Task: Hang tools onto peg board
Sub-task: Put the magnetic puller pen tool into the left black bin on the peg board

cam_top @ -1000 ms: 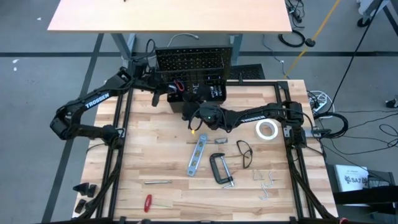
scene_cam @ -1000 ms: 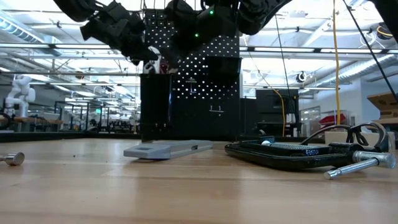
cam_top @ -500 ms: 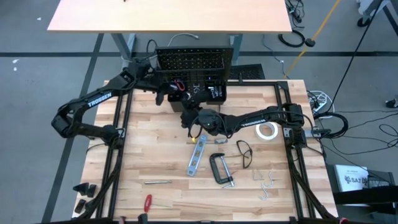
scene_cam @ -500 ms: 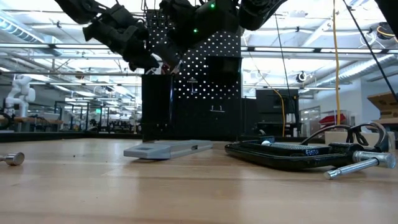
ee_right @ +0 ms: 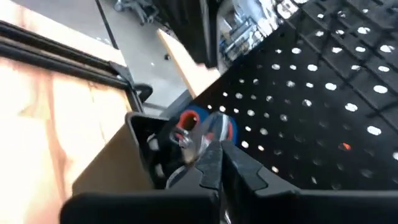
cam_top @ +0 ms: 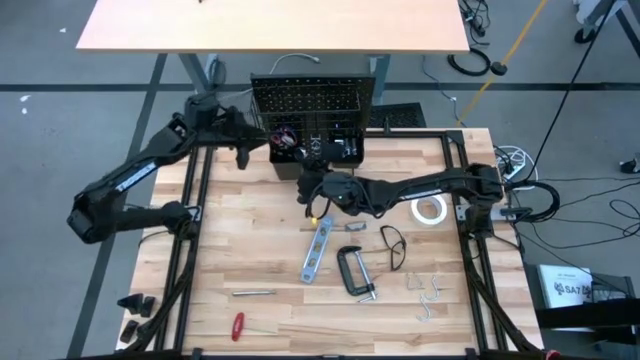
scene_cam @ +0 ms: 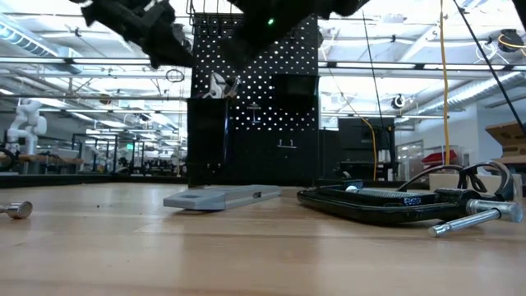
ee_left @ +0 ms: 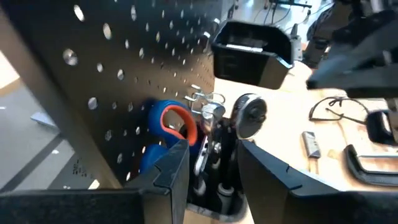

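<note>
High view: the peg board stands at upper centre, scissors already in its bin. The left gripper, at upper left of it, stands parted and empty. Level, C-clamp, glasses, tape roll and screwdriver lie unhung.

Left wrist view: fingers apart before the scissors in the bin.

Right wrist view: right gripper closed, empty.

Matt black perforated peg board (metal-looking) over pale wood-grain tabletop
</note>
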Tool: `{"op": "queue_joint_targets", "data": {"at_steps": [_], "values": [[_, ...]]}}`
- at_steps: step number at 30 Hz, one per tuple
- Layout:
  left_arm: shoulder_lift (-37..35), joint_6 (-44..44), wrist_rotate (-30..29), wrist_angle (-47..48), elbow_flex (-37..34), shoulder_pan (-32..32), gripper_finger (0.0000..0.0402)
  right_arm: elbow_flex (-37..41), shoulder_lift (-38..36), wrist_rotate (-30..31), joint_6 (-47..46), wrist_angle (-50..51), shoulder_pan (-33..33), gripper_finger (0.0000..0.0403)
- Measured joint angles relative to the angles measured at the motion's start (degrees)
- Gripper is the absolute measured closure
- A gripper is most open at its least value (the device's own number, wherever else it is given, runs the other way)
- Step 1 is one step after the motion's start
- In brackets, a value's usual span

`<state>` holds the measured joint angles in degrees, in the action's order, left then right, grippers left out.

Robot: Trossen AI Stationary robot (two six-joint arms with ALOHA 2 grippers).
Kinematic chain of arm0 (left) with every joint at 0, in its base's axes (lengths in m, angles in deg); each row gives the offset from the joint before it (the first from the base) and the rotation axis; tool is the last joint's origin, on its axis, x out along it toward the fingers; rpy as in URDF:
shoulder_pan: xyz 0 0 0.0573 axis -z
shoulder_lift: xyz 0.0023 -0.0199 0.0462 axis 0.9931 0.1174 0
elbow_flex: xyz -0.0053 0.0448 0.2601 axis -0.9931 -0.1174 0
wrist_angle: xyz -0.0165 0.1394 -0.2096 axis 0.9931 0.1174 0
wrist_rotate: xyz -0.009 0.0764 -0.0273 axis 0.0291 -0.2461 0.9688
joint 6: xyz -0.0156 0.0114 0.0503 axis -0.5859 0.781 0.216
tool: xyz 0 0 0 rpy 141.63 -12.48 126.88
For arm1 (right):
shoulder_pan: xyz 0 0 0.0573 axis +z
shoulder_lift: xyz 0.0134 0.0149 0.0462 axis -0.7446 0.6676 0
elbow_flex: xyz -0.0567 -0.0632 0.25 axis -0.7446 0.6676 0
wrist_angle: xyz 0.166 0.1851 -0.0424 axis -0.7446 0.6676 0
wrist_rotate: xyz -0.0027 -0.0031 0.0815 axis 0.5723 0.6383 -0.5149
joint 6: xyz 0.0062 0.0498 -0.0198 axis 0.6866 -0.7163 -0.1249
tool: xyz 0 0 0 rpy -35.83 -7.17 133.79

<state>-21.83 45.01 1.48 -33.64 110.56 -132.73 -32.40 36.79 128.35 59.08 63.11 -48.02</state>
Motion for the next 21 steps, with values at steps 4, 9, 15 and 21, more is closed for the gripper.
{"op": "queue_joint_targets", "data": {"at_steps": [4, 9, 15, 21], "values": [[-4.5, -3.3, 0.0, 2.8, 0.0, 0.5, 0.027, 0.0, -4.9, 0.0, -6.1, 12.0, 2.3, 0.0403], [-8.2, -11.3, 0.2, 3.4, 0.1, 3.0, 0.027, 0.0, -11.7, -3.0, -18.2, 31.3, 5.2, 0.0403], [-8.8, -15.5, 2.0, 5.2, -0.1, 11.8, 0.0269, 1.4, -18.4, -23.2, -35.4, 52.1, 7.0, 0.0403], [-8.7, -22.8, -1.2, 2.4, -7.8, 25.8, 0.0269, 11.7, -22.4, -32.2, -41.9, 50.6, 11.2, 0.0403]]}}
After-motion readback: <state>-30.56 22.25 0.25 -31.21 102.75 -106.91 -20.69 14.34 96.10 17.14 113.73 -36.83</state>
